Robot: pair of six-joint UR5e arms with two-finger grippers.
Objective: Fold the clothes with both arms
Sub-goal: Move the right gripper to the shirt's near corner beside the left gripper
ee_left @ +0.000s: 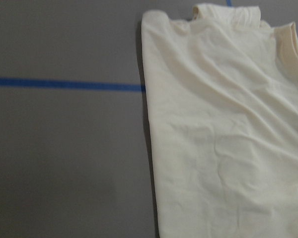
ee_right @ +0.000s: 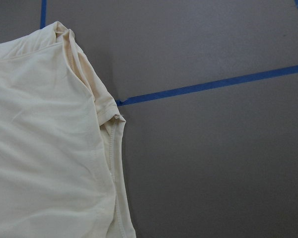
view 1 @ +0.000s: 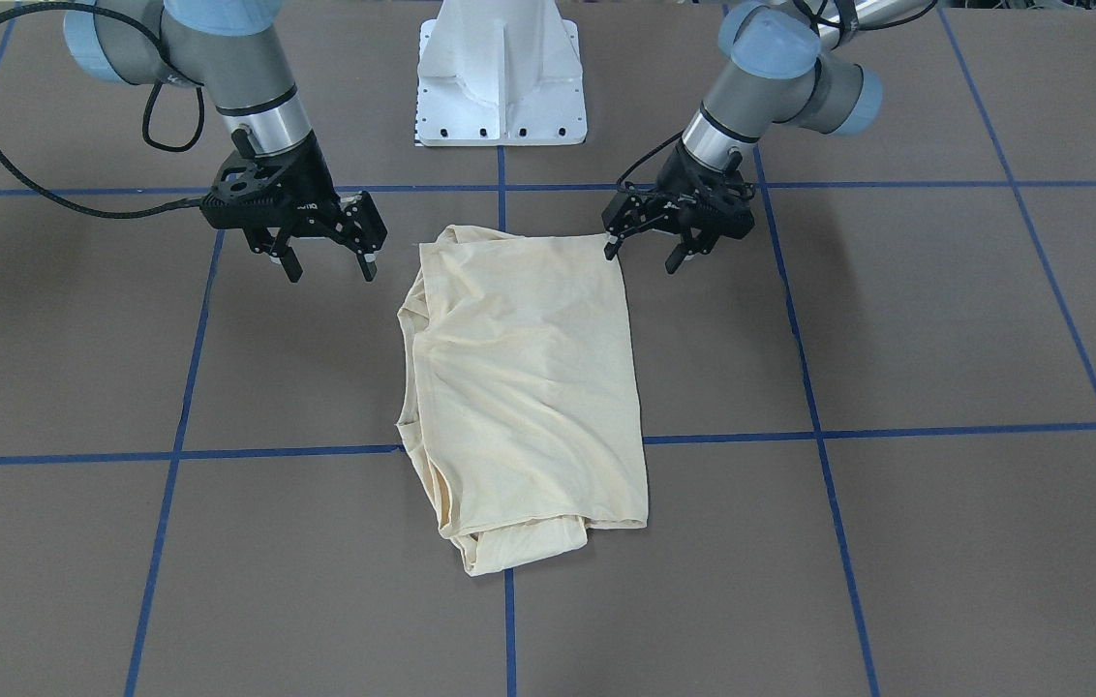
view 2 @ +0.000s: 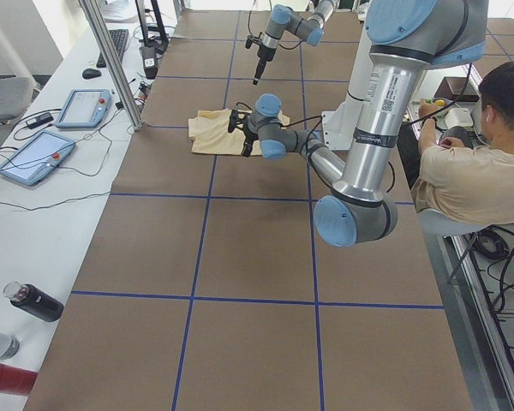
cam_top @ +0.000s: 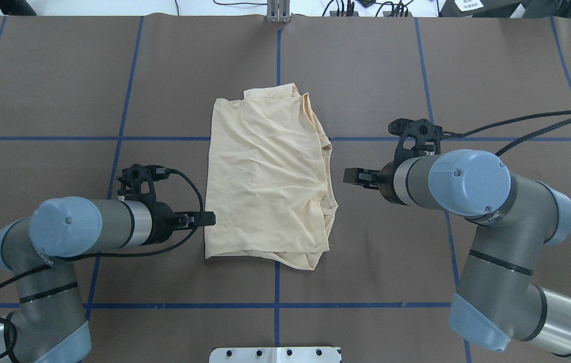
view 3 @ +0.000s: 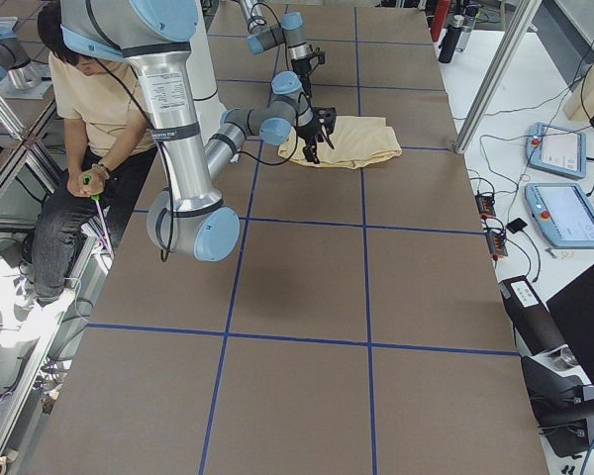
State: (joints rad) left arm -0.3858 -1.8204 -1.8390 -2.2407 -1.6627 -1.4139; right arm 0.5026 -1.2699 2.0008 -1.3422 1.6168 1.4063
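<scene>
The pale cream-yellow shirt (view 1: pixel 524 387) lies folded into a rough rectangle in the middle of the table, its print hidden; it also shows in the overhead view (cam_top: pixel 265 176). My left gripper (view 1: pixel 645 254) is open and low at the shirt's near corner on my left, with one fingertip (view 1: pixel 613 248) at the cloth's edge; whether it touches I cannot tell. In the overhead view my left gripper (cam_top: pixel 208 218) sits at that same edge. My right gripper (view 1: pixel 330 268) is open and empty, a short gap from the shirt's other side, as the overhead view (cam_top: pixel 351 176) shows. The left wrist view shows the shirt's straight edge (ee_left: pixel 228 139), the right wrist view its sleeve side (ee_right: pixel 44 163).
The table is brown with blue tape grid lines (view 1: pixel 500 203). The white pedestal base (view 1: pixel 500 77) stands behind the shirt. An operator (view 2: pixel 471 171) sits beside the base. Control tablets (view 2: pixel 34 158) and bottles (view 2: pixel 34 301) lie on the side bench.
</scene>
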